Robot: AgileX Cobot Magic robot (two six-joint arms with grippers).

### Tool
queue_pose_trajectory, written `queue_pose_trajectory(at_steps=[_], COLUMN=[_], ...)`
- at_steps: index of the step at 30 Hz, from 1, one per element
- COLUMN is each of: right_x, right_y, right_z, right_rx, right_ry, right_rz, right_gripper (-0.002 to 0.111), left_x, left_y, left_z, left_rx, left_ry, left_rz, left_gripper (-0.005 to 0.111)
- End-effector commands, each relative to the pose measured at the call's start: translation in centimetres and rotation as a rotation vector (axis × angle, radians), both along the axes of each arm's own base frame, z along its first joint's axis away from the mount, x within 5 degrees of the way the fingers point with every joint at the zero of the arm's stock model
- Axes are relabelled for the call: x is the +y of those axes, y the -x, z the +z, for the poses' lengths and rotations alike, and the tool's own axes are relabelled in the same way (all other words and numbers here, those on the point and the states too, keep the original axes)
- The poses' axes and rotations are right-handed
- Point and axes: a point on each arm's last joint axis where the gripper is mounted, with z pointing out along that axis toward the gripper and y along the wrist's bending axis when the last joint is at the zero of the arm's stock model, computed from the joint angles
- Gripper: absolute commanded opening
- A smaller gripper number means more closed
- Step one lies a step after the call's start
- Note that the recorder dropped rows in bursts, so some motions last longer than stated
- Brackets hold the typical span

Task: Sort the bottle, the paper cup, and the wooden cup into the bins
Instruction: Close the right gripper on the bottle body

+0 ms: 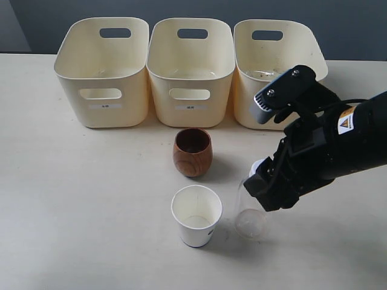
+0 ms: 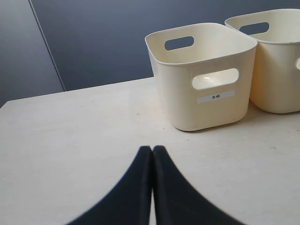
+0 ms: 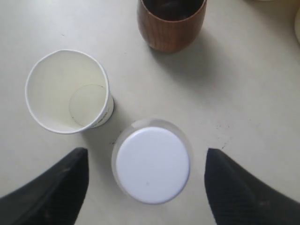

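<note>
The clear bottle point(image 1: 249, 214) stands upright at the front right of the table, its white cap point(image 3: 152, 164) seen from above. My right gripper point(image 3: 147, 168) hangs open over it, one finger on each side of the cap and neither touching. The white paper cup point(image 1: 196, 215) stands just left of the bottle, and shows in the right wrist view too, paper cup point(image 3: 68, 91). Behind them sits the reddish-brown wooden cup point(image 1: 193, 151), wooden cup point(image 3: 171, 22). Three cream bins point(image 1: 191, 69) line the back. My left gripper point(image 2: 152, 152) is shut on nothing, held well back from the left bin point(image 2: 204, 75).
The right arm's black body point(image 1: 326, 151) hangs in front of the right bin point(image 1: 275, 66) and covers its lower front. The table's far edge runs behind the bins against a dark wall.
</note>
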Motion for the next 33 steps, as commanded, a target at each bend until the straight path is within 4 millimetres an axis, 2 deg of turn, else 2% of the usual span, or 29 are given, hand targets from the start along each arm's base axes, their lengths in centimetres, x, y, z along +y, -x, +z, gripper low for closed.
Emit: queue_pose_trajectory(at_steps=[1, 7, 25, 28, 33], right_x=[0.1, 0.5, 0.5, 0.5, 0.5], right_y=[-0.2, -0.9, -0.9, -0.9, -0.7], right_z=[-0.1, -1.4, -1.5, -1.5, -1.5], right_rx=[-0.001, 0.036, 0.042, 0.044, 0.042], right_ry=[0.012, 0.029, 0.030, 0.031, 0.043], right_rz=[0.005, -0.003, -0.005, -0.005, 0.020], right_gripper=[0.066, 0.066, 0.065, 0.050, 0.005], left_x=[0.0, 0.0, 0.0, 0.0, 0.0], left_y=[0.0, 0.0, 0.0, 0.0, 0.0], left_z=[0.0, 0.0, 0.0, 0.0, 0.0], left_rx=[-0.002, -0.002, -0.002, -0.002, -0.002], left_ry=[0.002, 0.002, 0.002, 0.002, 0.002], left_rz=[-0.003, -0.003, -0.003, -0.003, -0.003], left_gripper=[0.000, 0.000, 0.000, 0.000, 0.000])
